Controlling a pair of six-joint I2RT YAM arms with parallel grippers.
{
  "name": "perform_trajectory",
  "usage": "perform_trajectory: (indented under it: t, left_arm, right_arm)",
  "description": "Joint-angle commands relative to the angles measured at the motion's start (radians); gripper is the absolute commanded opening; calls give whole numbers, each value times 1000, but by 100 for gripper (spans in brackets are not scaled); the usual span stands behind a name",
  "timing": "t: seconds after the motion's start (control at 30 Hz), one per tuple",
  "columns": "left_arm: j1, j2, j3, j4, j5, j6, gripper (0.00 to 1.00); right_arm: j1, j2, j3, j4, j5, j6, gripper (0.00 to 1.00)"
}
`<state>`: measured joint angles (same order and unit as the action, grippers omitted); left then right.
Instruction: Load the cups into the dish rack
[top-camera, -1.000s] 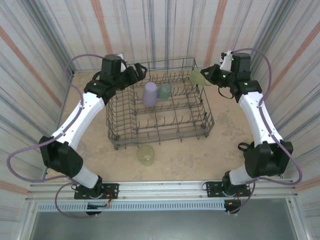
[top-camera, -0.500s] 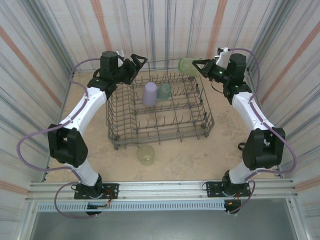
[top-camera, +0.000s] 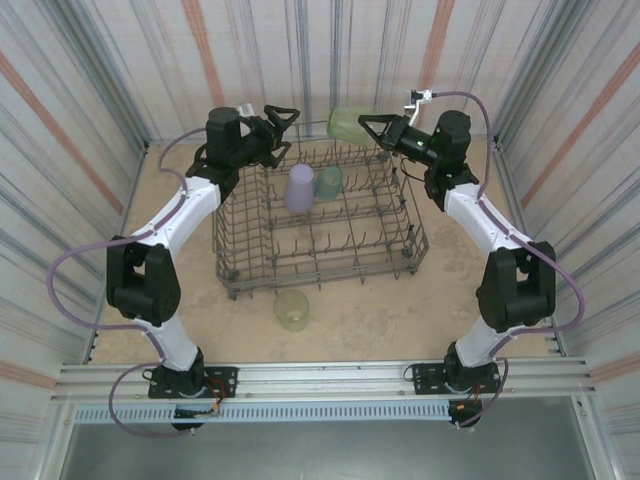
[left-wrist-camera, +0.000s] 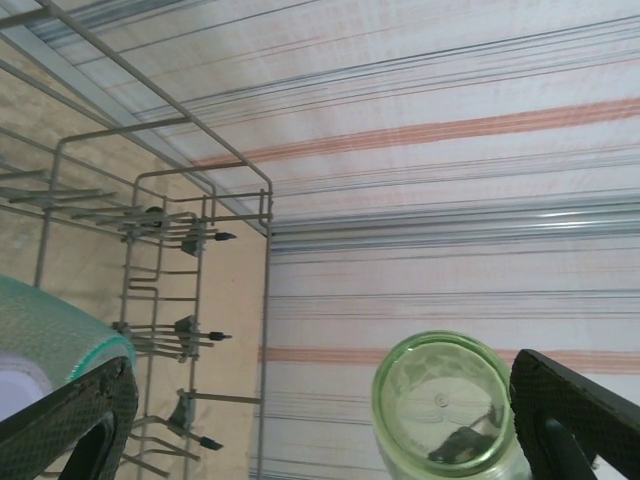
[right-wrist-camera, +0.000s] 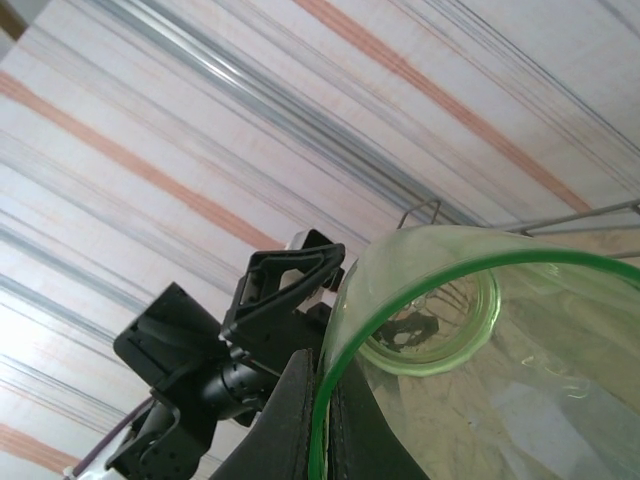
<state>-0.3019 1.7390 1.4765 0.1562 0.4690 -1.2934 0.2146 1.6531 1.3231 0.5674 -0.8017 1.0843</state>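
Note:
My right gripper (top-camera: 368, 128) is shut on the rim of a yellow-green cup (top-camera: 345, 124), holding it on its side in the air above the far edge of the dish rack (top-camera: 228, 272). One finger is inside the cup (right-wrist-camera: 480, 350) and one outside, at my right gripper (right-wrist-camera: 325, 400). My left gripper (top-camera: 283, 120) stands open just left of that cup, facing its base (left-wrist-camera: 445, 405) and not touching it. A lavender cup (top-camera: 299, 187) and a teal cup (top-camera: 329, 181) stand upside down in the rack. Another yellow-green cup (top-camera: 292, 310) lies on the table in front of the rack.
Striped walls close in the table on three sides, close behind both grippers. The rack's far wire rim (left-wrist-camera: 268, 200) and its tines lie below the left gripper. Bare table shows left, right and in front of the rack.
The right arm has lifted the yellow-green cup from beside the rack's far right corner and carried it left above the far edge. The left gripper has turned toward it.

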Motion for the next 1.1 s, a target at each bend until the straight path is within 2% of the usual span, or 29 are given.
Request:
perform_trajectory:
  t: [0.0,0.1,0.2,0.47,0.83,0.93,1.07]
  left_arm:
    - [-5,5,-20,142,53,-87,99]
    - [5,39,-9,226,115,-148,99]
    - [1,53,-13,268,132,-183,99]
    - [-7,28,-38,236,111,-170,99]
    - [-20,35,-41,286,117,-207,98]
    - [-23,30,-51,291,116,-213,96]
    - [-25,22,-64,303,115,-219,86]
  right_arm:
    - [25,27,4,83,3,32,0]
    - [46,57,11,109,1,41,0]
    - [67,74,14,159,6,59,0]
    - [106,94,43,169,24,60,0]
    - [150,161,111,180,36,74,0]
    - [155,177,118,197,39,77,0]
    - [160,186,120,202,54,77,0]
